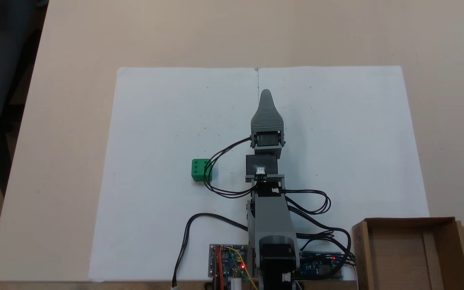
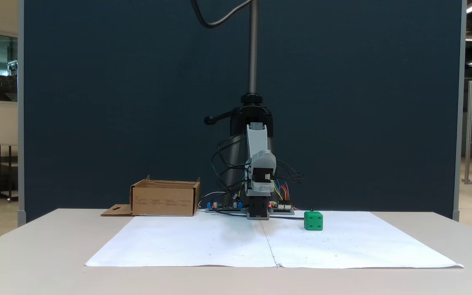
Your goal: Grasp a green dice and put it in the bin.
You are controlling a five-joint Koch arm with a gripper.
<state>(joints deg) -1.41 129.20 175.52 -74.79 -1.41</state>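
Observation:
The green dice (image 1: 201, 169) sits on the white paper, left of the arm in a fixed view from above, and to the right of the arm as the green dice (image 2: 313, 220) in the front view. The gripper (image 1: 265, 94) points away from the base along the paper's centre seam, well clear of the dice. From above only one grey jaw shows, and from the front the gripper (image 2: 262, 157) faces the camera, so its state is unclear. The bin (image 1: 407, 220), a shallow cardboard box, stands empty beside the arm's base; the bin (image 2: 164, 200) shows at the back left from the front.
White paper sheets (image 1: 155, 121) cover the middle of the beige table. Circuit boards (image 1: 228, 266) and loose black cables (image 1: 224, 193) lie around the arm's base, one cable looping close to the dice. A camera stand pole (image 2: 253, 61) rises behind the arm.

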